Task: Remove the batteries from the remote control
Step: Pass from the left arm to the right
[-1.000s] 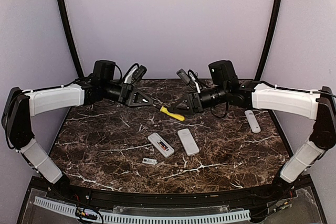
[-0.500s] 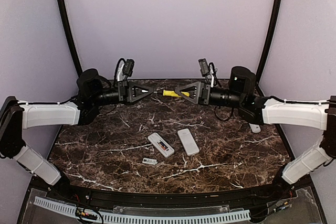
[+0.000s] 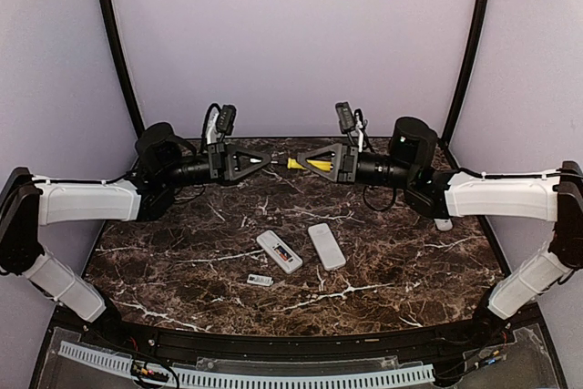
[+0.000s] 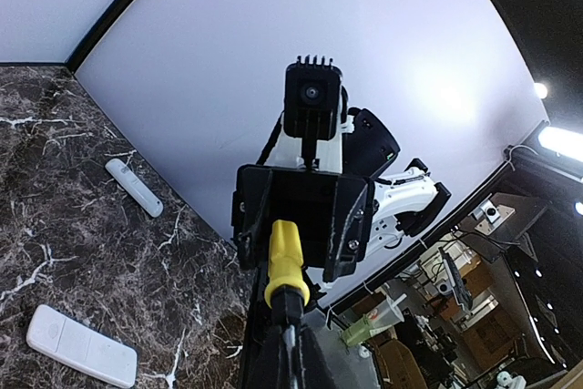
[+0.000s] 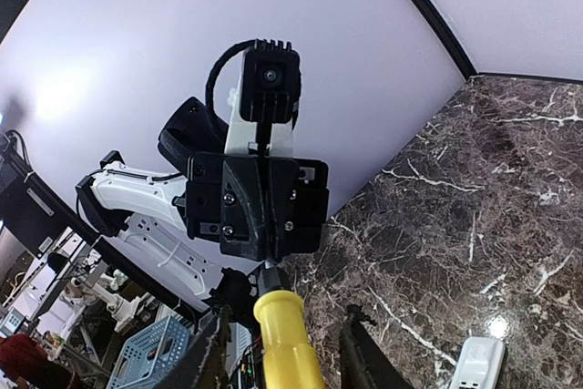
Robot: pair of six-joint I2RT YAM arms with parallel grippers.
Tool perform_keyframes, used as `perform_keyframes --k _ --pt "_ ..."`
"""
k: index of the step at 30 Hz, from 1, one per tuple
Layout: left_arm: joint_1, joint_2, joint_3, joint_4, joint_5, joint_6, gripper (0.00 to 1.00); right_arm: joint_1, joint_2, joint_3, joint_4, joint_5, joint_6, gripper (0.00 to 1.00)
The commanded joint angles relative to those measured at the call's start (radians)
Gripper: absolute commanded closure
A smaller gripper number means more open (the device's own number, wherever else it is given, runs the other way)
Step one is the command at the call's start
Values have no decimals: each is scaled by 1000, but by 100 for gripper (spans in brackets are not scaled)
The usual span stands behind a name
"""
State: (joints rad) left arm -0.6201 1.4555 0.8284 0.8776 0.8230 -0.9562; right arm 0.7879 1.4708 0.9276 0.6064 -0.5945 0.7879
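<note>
Far left: wide stretch of bare marble on the table (image 3: 173,234), from the left rim in toward the middle.

Above the back edge, high off the surface: left gripper (image 3: 267,160), pointing right, jaws pressed together on the thin dark shaft of the screwdriver (image 4: 285,257). Screwdriver level in the air, yellow handle toward the right.

Nose to nose with it: right gripper (image 3: 301,161), fingers (image 5: 217,354) flanking the yellow handle, slim gaps either side in the wrist view. Cannot tell whether pinching or merely around it. Both grippers well above and behind the things on the marble.

Down on the table, mid-front, left to right:
- small white cover (image 3: 260,280), nearest the front rim.
- open remote (image 3: 278,250), lying at an angle, batteries (image 3: 286,255) seated in its compartment, orange-red.
- closed white remote (image 3: 326,246), just beside it, not touching.
- third remote (image 3: 443,223), near the right rim, half hidden under the right forearm.

Bare marble from these to the front rim, widest at right.
</note>
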Motion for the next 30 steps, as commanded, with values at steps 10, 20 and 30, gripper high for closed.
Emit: perform_keyframes --k 10,20,30 --pt "-3 -64 15 -58 -20 53 100 10 5 35 -3 -41 -15 73" --pt "-2 -60 22 -65 -23 55 100 10 13 49 -30 -82 -26 74" --pt "-3 -57 15 -65 -23 46 100 13 7 47 -40 -91 -41 93"
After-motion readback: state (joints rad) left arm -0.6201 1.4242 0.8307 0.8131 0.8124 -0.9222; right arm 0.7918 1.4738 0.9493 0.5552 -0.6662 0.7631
